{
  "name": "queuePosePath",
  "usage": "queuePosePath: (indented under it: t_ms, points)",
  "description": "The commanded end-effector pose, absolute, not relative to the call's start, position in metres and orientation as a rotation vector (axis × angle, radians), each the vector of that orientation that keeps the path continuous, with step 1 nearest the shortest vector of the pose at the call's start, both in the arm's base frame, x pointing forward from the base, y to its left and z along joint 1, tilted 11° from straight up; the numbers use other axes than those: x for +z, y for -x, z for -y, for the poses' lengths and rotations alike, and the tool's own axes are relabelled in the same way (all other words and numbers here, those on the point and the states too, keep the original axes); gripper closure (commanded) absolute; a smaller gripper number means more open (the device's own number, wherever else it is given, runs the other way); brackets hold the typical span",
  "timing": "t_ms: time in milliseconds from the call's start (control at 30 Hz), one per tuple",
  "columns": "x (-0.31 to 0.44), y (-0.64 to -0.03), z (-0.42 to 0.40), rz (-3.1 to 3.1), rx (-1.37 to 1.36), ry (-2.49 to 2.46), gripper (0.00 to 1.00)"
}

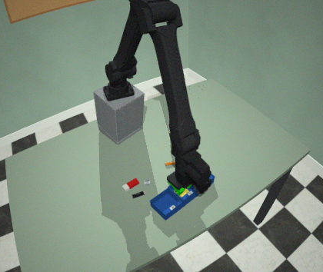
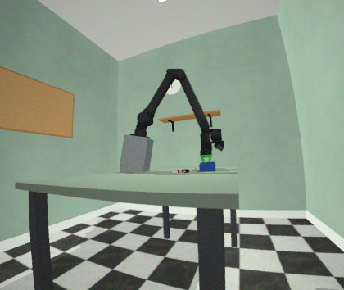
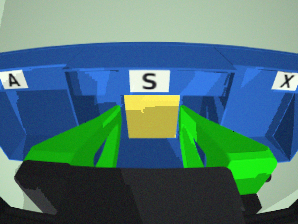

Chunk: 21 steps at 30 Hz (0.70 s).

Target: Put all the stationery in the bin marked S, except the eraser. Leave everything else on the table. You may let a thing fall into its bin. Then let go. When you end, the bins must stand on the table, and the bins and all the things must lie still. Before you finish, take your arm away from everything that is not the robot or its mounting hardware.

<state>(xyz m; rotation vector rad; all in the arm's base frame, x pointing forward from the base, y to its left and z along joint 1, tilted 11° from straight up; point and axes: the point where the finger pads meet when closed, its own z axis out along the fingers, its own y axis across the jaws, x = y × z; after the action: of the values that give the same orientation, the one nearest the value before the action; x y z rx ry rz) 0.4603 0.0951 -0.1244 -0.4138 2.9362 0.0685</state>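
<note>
Hanging low over the blue bin tray (image 1: 161,204), the gripper (image 3: 152,137) points into the middle compartment, the one labelled S (image 3: 148,82). Between its green fingers sits a yellow block (image 3: 152,116), apparently a pad of sticky notes. In the wrist view a narrow strip of blue shows on each side between the block and the finger tips, so the jaws stand partly parted and look to have let go of it; the block lies inside the S compartment, just below its label, with the fingers flanking it on the left and right.

From the top view the yellow block (image 1: 182,193) is only a small patch under the black wrist, and whether it rests on the bin floor cannot be told. The arm covers the far end of the tray; only a blue corner shows past it. An orange pen-like thing (image 1: 169,164) lies on the table (image 1: 249,131) just beyond the bin, partly hidden by the arm. To the left of the tray lie a red and white eraser (image 1: 131,184), a small black item (image 1: 138,195) and a tiny pale item (image 1: 147,182), both too small to identify. The compartments marked A (image 3: 15,80) and X (image 3: 286,82) are cut off at the wrist view's edges.
</note>
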Motion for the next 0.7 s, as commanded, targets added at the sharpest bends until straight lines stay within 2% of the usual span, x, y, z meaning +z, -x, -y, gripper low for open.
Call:
queuePosePath:
  t_ms: [0, 667]
  points:
    - [-0.1137, -0.4716, -0.0978, -2.901, 0.068, 0.409, 0.55]
    - [-0.1071, -0.4702, -0.1013, -2.882, 0.068, 0.408, 0.55]
